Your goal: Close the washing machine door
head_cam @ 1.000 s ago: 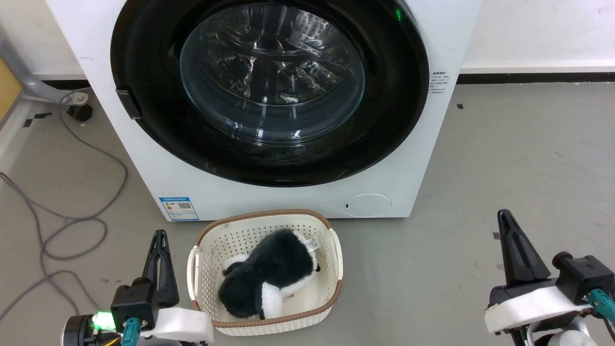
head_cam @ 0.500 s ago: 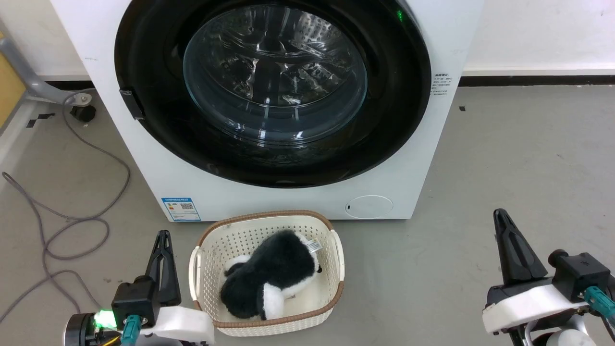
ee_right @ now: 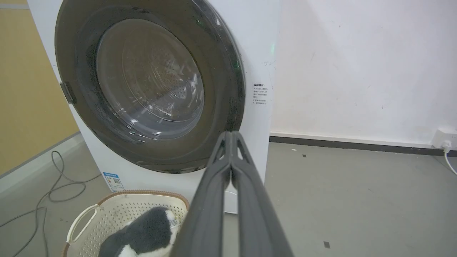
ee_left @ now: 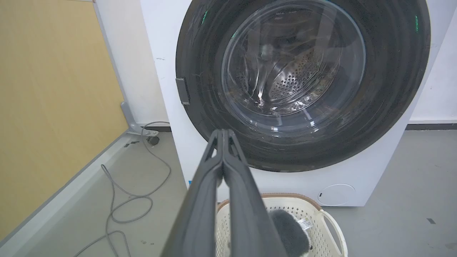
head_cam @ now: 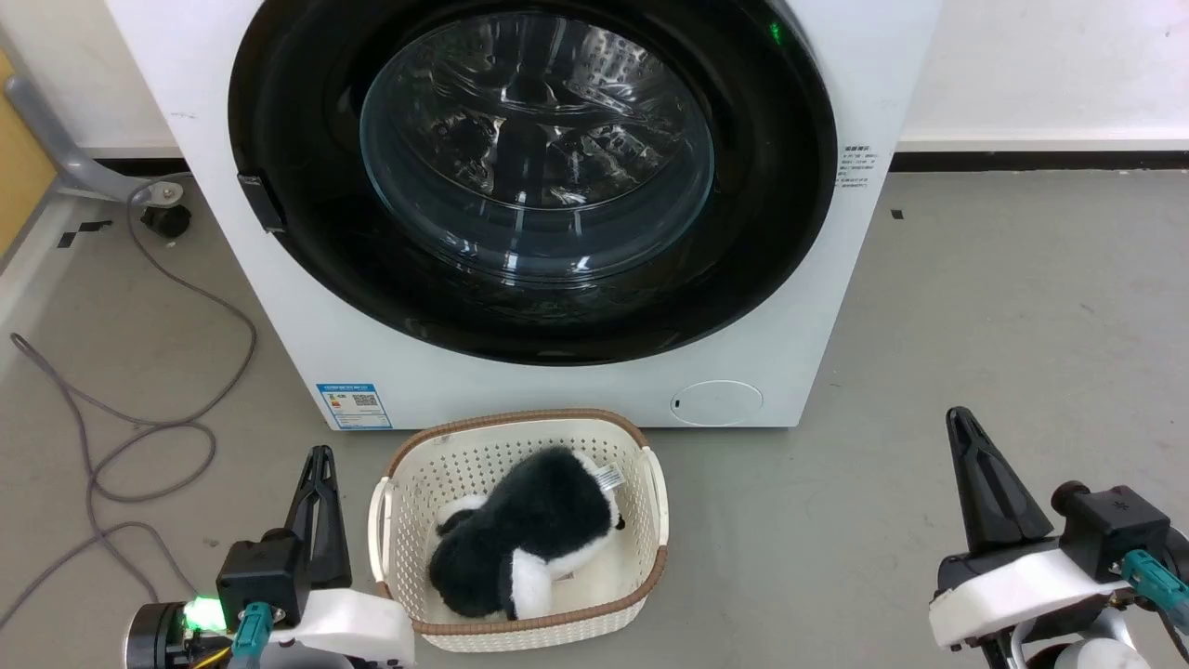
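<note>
The washing machine door [head_cam: 762,232], round with a glossy black frame and a clear domed window, lies flat against the white machine's front [head_cam: 557,390]. The same washing machine door [ee_left: 389,107] faces the left wrist view, and the right wrist view has the washing machine door [ee_right: 221,71] at an angle. My left gripper [head_cam: 320,457] is shut and empty at the lower left, beside a basket. My right gripper [head_cam: 957,418] is shut and empty at the lower right, over bare floor. Both hang well short of the machine. My left gripper [ee_left: 223,132] and right gripper [ee_right: 231,135] show their fingers pressed together.
A cream basket [head_cam: 641,576] with a black-and-white plush toy [head_cam: 529,539] stands on the floor before the machine. Grey cable [head_cam: 139,437] loops on the floor at left, near a caster [head_cam: 165,218]. A yellow panel [ee_left: 50,107] flanks the left; a wall socket [ee_right: 444,139] sits far right.
The whole head view has drifted slightly right and down, so the camera has moved. Both grippers stay shut; the door keeps its place.
</note>
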Motion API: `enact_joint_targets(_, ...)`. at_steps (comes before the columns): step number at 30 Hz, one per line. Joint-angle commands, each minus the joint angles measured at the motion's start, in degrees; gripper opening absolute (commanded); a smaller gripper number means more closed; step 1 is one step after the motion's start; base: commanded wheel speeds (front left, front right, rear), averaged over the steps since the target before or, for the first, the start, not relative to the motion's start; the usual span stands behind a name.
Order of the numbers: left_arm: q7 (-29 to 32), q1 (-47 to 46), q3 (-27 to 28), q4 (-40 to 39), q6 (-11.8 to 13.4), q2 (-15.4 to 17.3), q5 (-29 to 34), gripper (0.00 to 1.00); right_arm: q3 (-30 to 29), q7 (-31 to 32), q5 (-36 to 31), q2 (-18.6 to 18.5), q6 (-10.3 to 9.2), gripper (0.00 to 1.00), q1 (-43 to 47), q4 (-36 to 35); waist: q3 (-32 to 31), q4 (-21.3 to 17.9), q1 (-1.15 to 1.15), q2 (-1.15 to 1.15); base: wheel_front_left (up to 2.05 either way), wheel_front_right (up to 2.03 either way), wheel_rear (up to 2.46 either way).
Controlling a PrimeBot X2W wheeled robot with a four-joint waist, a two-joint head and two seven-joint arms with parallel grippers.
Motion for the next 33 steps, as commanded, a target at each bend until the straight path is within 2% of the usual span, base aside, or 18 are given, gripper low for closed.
enact_joint_targets(1, 0.34, 0.0, 0.15, -0.29, -0.32, -0.21, 0.42, 0.0, 0.19, 0.22, -0.64, 0.1, -0.03, 0.0, 1.17, -0.55, -0.02, 0.03, 0.0, 0.0, 0.0, 0.0, 0.0)
enact_joint_targets(33, 3.97, -0.01, 0.71, -1.12, -3.13, -0.63, 0.85, 0.0, 1.28, 3.86, -1.85, 0.18, -0.04, 0.0, 2.41, -2.63, -0.62, 0.72, 0.0, 0.0, 0.0, 0.0, 0.0)
